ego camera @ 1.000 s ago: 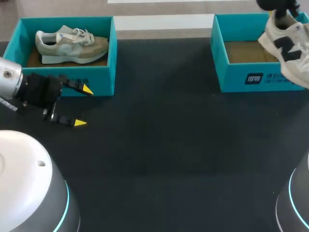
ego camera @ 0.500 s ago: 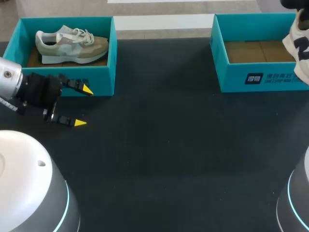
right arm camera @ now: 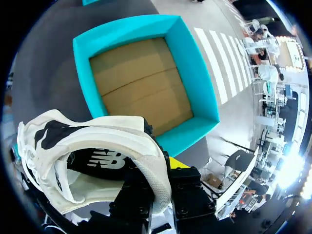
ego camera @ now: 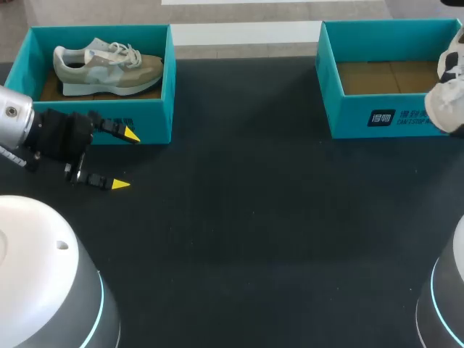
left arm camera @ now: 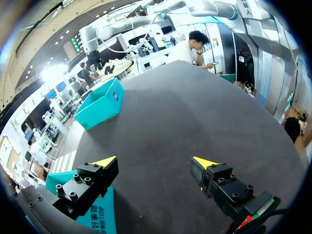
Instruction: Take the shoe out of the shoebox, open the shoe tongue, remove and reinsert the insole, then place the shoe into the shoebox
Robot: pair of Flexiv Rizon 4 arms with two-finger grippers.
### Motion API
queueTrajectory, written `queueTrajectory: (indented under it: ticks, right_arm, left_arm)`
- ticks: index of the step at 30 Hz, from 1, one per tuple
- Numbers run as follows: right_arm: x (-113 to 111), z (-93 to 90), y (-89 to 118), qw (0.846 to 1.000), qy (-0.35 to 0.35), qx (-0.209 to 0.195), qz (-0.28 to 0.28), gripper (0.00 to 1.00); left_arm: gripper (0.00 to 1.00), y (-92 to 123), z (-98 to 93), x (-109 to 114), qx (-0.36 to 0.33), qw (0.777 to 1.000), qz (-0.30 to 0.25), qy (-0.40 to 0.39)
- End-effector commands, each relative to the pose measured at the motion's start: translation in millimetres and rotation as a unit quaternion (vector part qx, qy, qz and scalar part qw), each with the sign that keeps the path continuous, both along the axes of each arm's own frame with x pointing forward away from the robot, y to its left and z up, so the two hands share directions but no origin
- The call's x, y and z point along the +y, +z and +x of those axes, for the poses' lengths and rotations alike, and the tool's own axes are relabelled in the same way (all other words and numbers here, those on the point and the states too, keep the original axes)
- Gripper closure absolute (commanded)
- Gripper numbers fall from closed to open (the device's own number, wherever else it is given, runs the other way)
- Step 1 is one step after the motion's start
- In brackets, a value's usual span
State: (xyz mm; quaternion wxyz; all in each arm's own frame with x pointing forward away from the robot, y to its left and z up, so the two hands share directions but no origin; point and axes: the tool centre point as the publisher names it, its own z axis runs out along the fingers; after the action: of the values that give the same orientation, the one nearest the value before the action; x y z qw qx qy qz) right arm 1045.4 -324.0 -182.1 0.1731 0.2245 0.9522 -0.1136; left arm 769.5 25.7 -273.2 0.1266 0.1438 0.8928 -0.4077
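Two shoeboxes [ego camera: 168, 87] [ego camera: 348, 119], two shoes: left pincer [ego camera: 125, 159] gapes empty; right pincer [right arm camera: 163, 170] clamps the white shoe [right arm camera: 87, 134]; grey shoe [ego camera: 109, 67] boxed.

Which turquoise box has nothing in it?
The right-hand box: only bare brown cardboard floor shows, its white shoe held by the right gripper. The left box holds a grey-green sneaker.

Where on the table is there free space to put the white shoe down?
The middle of the table, between the left shoebox and the right shoebox, is bare. The right shoebox's cardboard floor is free too. Crowded: a grey shoe fills the left shoebox, and the open left end effector sits before its front wall.
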Motion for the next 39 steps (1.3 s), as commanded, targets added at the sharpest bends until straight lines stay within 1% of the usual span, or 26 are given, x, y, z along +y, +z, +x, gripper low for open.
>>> queueTrajectory:
  ticks: [1, 6, 9, 11, 12, 13, 14, 15, 16, 35, 37, 38, 39]
  right_arm:
    - [-1, -3.1, 3, 0.993, -0.112, -0.030, 0.029, 1.00]
    - [-1, -3.0, 5, 0.975, -0.205, -0.058, 0.055, 1.00]
    - [-4, -2.0, 6, 0.960, -0.260, -0.072, 0.068, 1.00]
    - [-6, -1.7, 6, 0.955, -0.275, -0.080, 0.073, 1.00]
    - [-7, -1.4, 7, 0.953, -0.287, -0.076, 0.068, 1.00]
    - [-9, -0.6, 6, 0.949, -0.293, -0.083, 0.081, 1.00]
    - [-10, -1.9, 6, 0.944, -0.312, -0.075, 0.078, 1.00]
    - [-11, -3.2, 6, 0.942, -0.319, -0.071, 0.076, 1.00]
    - [-10, -5.4, 6, 0.936, -0.338, -0.065, 0.078, 1.00]
    - [-10, -5.4, 6, 0.936, -0.338, -0.065, 0.078, 1.00]
    - [-13, -4.0, 1, 0.926, -0.367, -0.054, 0.075, 1.00]
    - [-16, -2.7, 0, 0.911, -0.403, -0.049, 0.080, 1.00]
    - [-18, -2.0, 0, 0.899, -0.428, -0.052, 0.081, 1.00]
  left_arm:
    - [0.00, 0, -0.3, 0, 0.000, 1.000, 0.001, 0.000]
    - [0.00, 0, -0.3, 0, 0.000, 1.000, 0.001, 0.000]
    - [0.00, 0, -0.3, 0, 0.000, 1.000, 0.001, 0.000]
    - [0.00, 0, -0.3, 0, 0.000, 1.000, 0.001, 0.000]
    - [0.00, 0, -0.3, 0, 0.000, 1.000, 0.001, 0.000]
    - [0.00, 0, -0.3, 0, 0.000, 1.000, 0.001, 0.000]
    - [0.00, 0, -0.3, 0, 0.000, 1.000, 0.001, 0.000]
    - [0.00, 0, -0.3, 0, 0.000, 1.000, 0.001, 0.000]
    - [0.00, 0, -0.3, 0, 0.000, 1.000, 0.001, 0.000]
    - [0.00, 0, -0.3, 0, 0.000, 1.000, 0.001, 0.000]
    - [0.00, 0, -0.3, 0, 0.000, 1.000, 0.001, 0.000]
    - [0.00, 0, -0.3, 0, 0.000, 1.000, 0.001, 0.000]
    - [0.00, 0, -0.3, 0, 0.000, 1.000, 0.001, 0.000]
